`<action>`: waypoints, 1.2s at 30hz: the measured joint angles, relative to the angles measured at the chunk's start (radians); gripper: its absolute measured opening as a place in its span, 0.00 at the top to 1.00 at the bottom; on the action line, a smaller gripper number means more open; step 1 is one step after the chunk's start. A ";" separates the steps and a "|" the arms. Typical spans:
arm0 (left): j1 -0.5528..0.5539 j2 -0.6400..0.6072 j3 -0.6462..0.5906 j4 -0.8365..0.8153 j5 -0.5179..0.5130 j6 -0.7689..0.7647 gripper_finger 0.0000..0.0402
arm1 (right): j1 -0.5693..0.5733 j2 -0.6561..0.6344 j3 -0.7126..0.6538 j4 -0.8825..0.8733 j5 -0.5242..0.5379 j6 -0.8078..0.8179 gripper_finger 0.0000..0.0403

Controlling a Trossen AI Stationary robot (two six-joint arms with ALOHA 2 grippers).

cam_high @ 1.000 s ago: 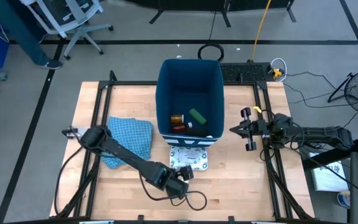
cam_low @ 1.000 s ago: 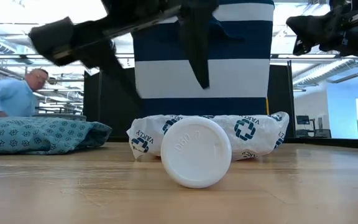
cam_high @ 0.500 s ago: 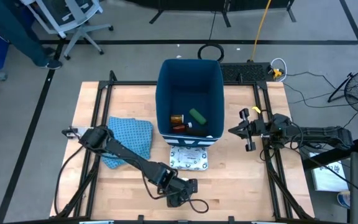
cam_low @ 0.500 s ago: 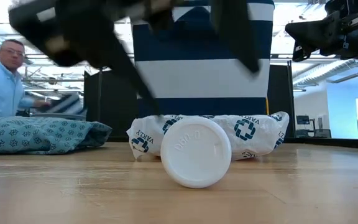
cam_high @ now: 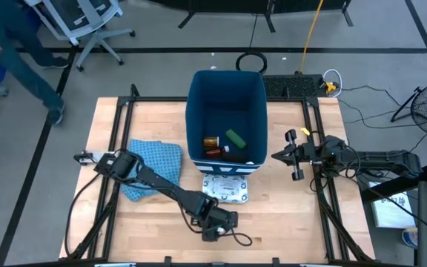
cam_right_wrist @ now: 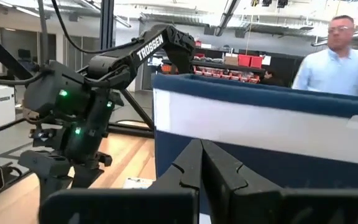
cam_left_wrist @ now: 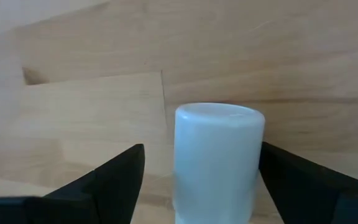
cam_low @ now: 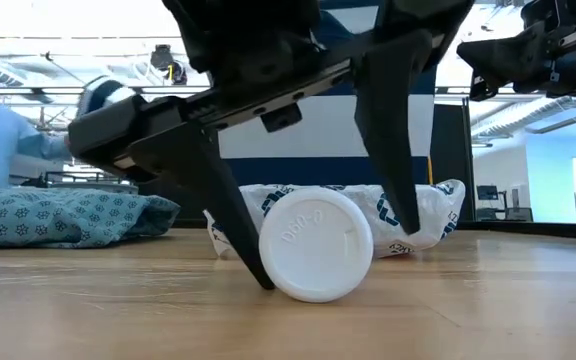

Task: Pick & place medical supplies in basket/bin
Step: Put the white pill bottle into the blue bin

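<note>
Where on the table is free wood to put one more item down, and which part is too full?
Bare wood lies between the bin and the table's right rail, near the waiting right gripper, and behind the blue cloth. The front centre is crowded: the patterned packet lies against the bin's base, and the open left gripper straddles the white bottle.

Both arms are black, built of slim jointed segments. The left arm (cam_right_wrist: 135, 50) carries white "TROSSEN" lettering and green indicator lights on its housing. Black cables trail from each base. The right gripper (cam_right_wrist: 202, 163) has tapered matte-black fingers.
</note>
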 joint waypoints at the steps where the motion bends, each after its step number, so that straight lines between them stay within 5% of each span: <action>1: 0.006 0.000 0.000 -0.004 0.021 -0.004 0.23 | 0.000 0.000 0.000 -0.001 0.000 -0.002 1.00; 11: 0.025 0.003 -0.002 -0.028 0.080 -0.097 0.59 | 0.000 0.000 0.000 0.000 0.001 -0.031 1.00; 19: 0.023 -0.053 -0.006 -0.064 -0.048 -0.212 0.54 | 0.000 0.000 0.000 0.001 0.002 -0.053 1.00; 26: 0.020 -0.210 -0.005 -0.190 -0.048 -0.381 0.52 | 0.000 0.000 0.000 0.001 0.003 -0.054 1.00; 30: 0.020 -0.340 -0.004 -0.299 -0.005 -0.549 0.59 | 0.000 0.001 0.000 0.000 0.002 -0.032 1.00; 36: 0.024 -0.550 -0.004 -0.439 0.111 -0.758 0.55 | 0.000 0.002 0.000 0.001 0.002 0.000 1.00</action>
